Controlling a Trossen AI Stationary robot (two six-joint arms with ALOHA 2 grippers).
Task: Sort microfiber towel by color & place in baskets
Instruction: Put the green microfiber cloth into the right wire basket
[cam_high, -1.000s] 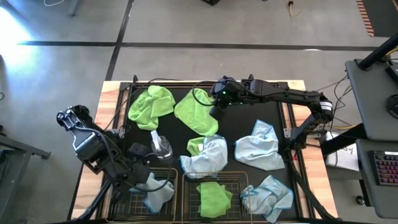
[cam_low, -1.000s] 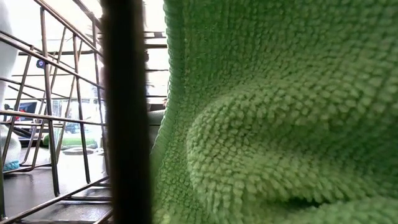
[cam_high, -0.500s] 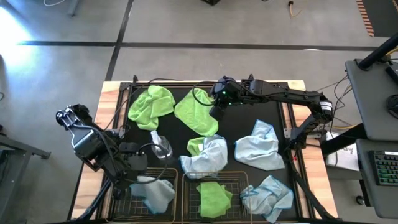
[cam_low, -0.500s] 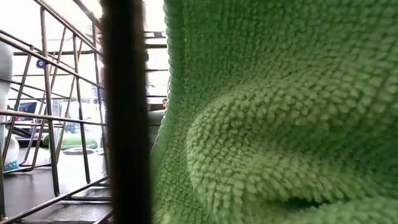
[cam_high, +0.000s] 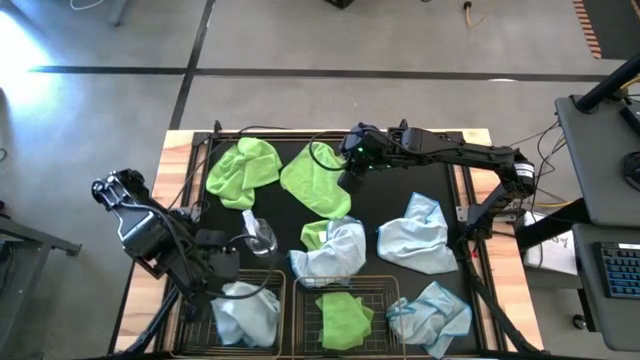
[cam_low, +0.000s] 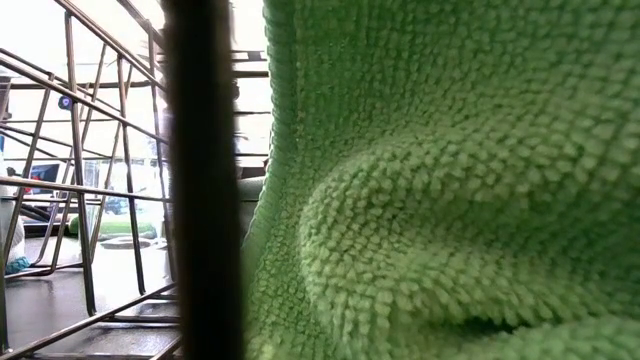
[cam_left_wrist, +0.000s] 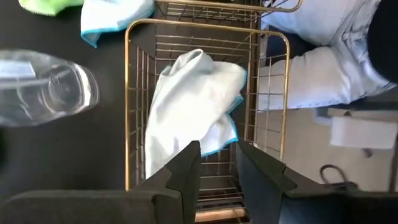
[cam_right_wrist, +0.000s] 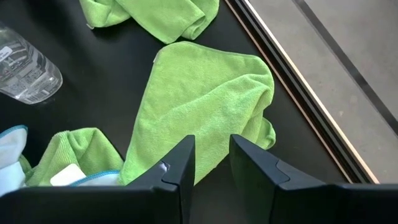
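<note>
Robotics lab or workshop: bare concrete floor (cam_high: 330, 50), floor tape lines, loose cables, desk with keyboard (cam_high: 620, 272) beside table.

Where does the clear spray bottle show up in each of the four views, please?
High view: the spray bottle lies on the black mat, just beyond the left basket.
Low view: not in it; a green towel and basket wires fill the picture.
Left wrist view: the picture's left edge.
Right wrist view: the picture's upper left.
Shared landmark: the bottle-side green towel.
</note>
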